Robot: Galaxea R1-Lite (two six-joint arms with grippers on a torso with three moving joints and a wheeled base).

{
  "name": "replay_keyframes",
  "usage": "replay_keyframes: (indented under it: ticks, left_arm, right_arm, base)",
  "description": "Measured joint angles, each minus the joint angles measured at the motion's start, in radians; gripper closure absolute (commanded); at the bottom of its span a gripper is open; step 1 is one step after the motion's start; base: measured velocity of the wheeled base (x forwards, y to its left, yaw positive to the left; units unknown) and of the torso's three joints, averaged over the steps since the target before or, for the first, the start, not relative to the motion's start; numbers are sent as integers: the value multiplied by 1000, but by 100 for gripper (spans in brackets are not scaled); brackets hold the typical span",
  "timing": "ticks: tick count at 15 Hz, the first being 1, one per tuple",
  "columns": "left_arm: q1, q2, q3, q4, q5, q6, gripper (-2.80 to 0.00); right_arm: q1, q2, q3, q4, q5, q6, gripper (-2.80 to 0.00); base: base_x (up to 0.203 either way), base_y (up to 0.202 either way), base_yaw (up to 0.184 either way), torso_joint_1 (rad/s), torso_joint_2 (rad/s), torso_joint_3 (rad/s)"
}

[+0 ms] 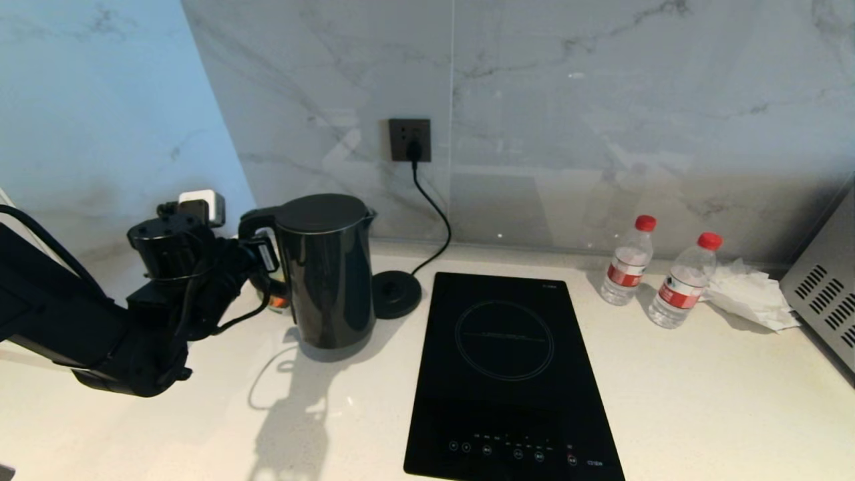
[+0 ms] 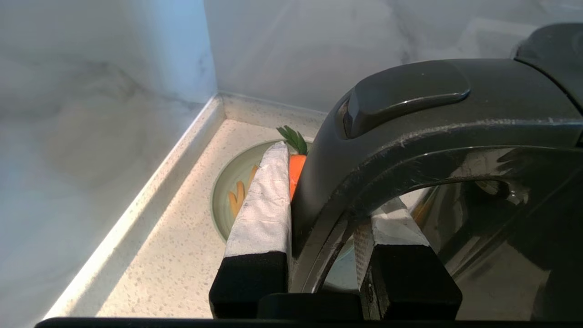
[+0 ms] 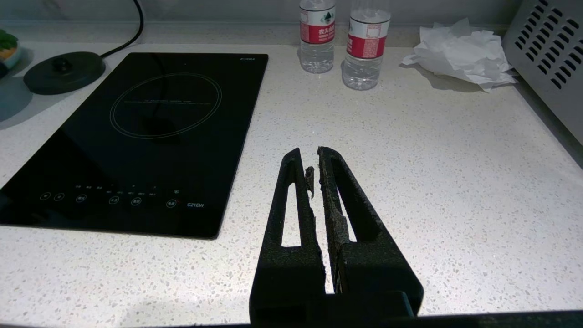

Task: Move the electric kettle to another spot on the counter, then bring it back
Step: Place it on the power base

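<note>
The electric kettle (image 1: pixel 327 274), tall and glossy black, is upright on the counter (image 1: pixel 701 387) left of the hob and off its round base disc (image 1: pixel 397 294). Whether its bottom touches the counter I cannot tell. My left gripper (image 1: pixel 264 257) comes in from the left and is shut on the kettle's loop handle (image 2: pixel 410 118). One white-padded finger (image 2: pixel 266 200) presses the handle's outside and the other finger (image 2: pixel 391 228) sits inside the loop. My right gripper (image 3: pixel 310 152) hovers over bare counter (image 3: pixel 410 159) right of the hob, shut and holding nothing.
The black induction hob (image 1: pixel 507 374) lies mid-counter. Two water bottles (image 1: pixel 628 260) (image 1: pixel 682 280), crumpled tissue (image 1: pixel 748 294) and a grey vented appliance (image 1: pixel 825 300) are at the right. A small bowl with a carrot (image 2: pixel 237 191) sits behind the handle, near the wall corner. The base's cord runs to a wall socket (image 1: pixel 409 140).
</note>
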Motion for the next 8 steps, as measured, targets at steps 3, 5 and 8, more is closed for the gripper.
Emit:
replay_keyframes:
  ticks: [3, 5, 8]
  left_arm:
    - [-52, 18, -2, 5, 31, -7, 0]
    - [-82, 25, -8, 2, 64, -12, 0]
    - [-122, 47, -21, 3, 113, -12, 0]
  right_arm:
    - [0, 0, 0, 0, 0, 0, 0]
    - [0, 0, 0, 0, 0, 0, 0]
    - [0, 0, 0, 0, 0, 0, 0]
  base:
    - [0, 0, 0, 0, 0, 0]
    - [0, 0, 0, 0, 0, 0]
    - [0, 0, 0, 0, 0, 0]
